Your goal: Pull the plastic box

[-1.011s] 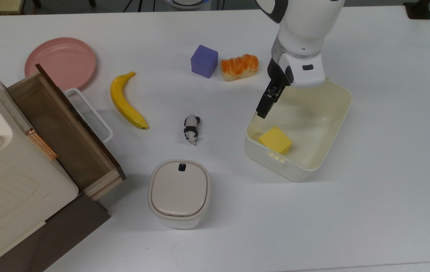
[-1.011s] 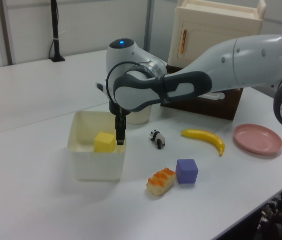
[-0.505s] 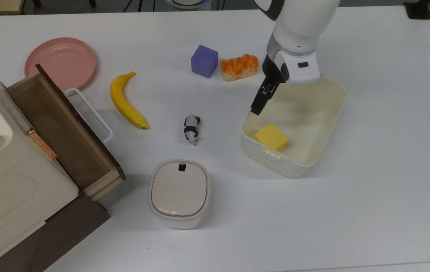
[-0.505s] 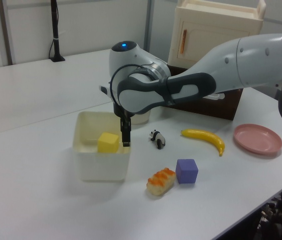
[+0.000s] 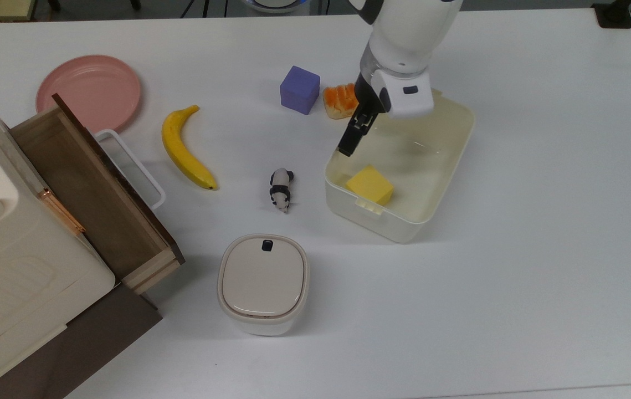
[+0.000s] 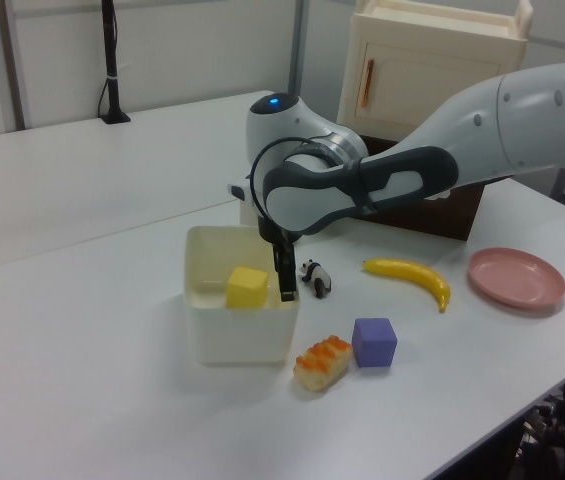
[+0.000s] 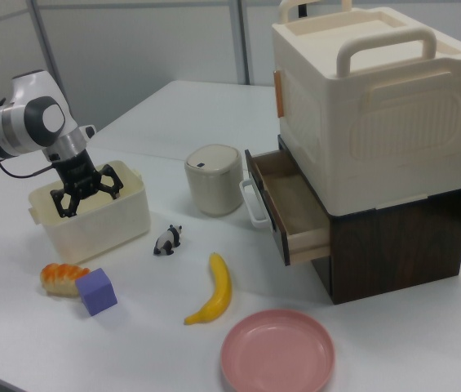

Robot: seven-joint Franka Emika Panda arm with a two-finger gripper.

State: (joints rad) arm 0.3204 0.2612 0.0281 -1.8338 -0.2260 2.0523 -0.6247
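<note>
The white worktop (image 5: 542, 249) carries everything, and the biggest thing on it is the cream cabinet (image 7: 373, 98) stacked on a dark base, its wooden drawer (image 5: 93, 194) pulled open at the top view's left. The robot arm (image 6: 442, 165) reaches in over the plastic box (image 5: 404, 224), which sits right of centre in the top view, just beside the orange bread roll (image 5: 338, 100) and near the purple cube (image 5: 299, 89). The pincer (image 7: 83, 189) hangs inside the box at its rim; in the right view its dark fingers are spread apart, released, with one finger (image 5: 351, 138) against the box's left wall in the top view, though actual contact is hard to confirm. A yellow block (image 5: 370, 185) lies inside the box. Further left in the top view are the lidded container (image 5: 262, 282), the pink plate (image 5: 89, 91), the banana (image 5: 185, 149) and the small panda figure (image 5: 281, 189).
</note>
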